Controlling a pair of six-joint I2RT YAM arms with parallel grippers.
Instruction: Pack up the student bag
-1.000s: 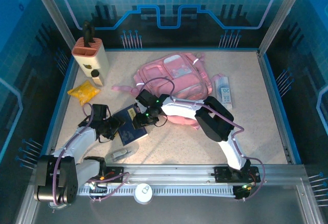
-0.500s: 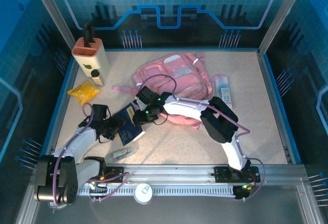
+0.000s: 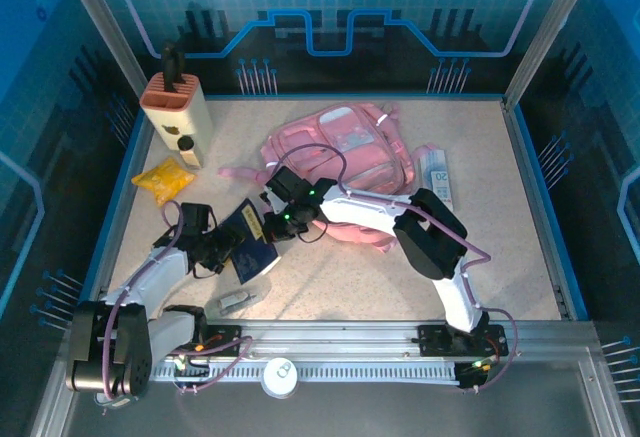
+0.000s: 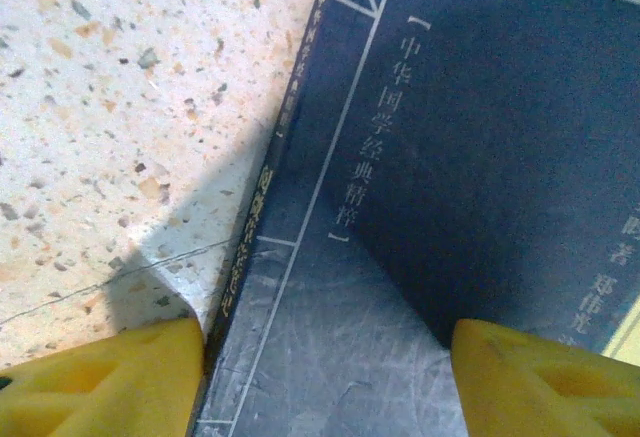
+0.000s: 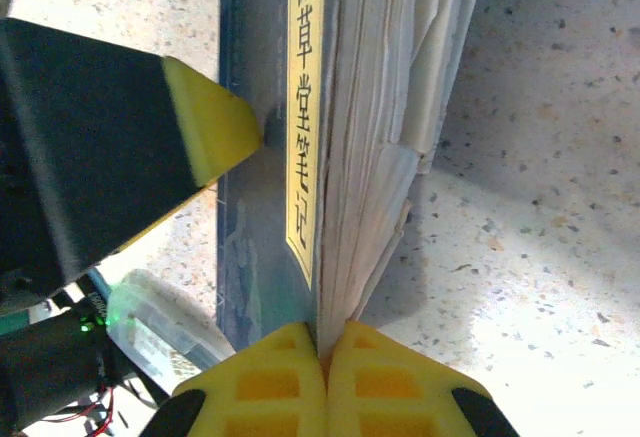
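Since a second ago: the right pincer (image 3: 268, 229) has gone from half-open to shut and crept up-left. The dark blue book (image 3: 255, 257) stands steeper. The right elbow has swung outward; the left arm has barely shifted.

Top view. Student bag (image 3: 345, 152) lies flat toward the back of the table (image 3: 350, 277), pale pockets up, just behind the right pincer. The book sits off the bag's near-left corner, between the two pincers, with the left pincer (image 3: 225, 247) at its left side and the right at its right side. Judged purpose: one arm braces while the other raises the book for carrying to the bag. A small box (image 3: 437, 179) right of the bag reads "20". A yellow packet (image 3: 165, 179) lies well apart, left.

Left wrist view. Left pincer (image 4: 320, 382) stands wide and clamps nothing. One fingertip (image 4: 100, 377) is beside the spine, the other over the cover; it looks like a brace. Cover reads "中华国学经典精粹".

Right wrist view. Right pincer (image 5: 325, 367) is closed to a seam, and the book's page edge runs straight into it. It appears to nip a thin part, cover or a few leaves; cannot tell which. A yellow strip reads "草堂笔记". A left pincer finger (image 5: 205, 122) rests against the opposite cover. Pink bag fabric shows at the top right corner.
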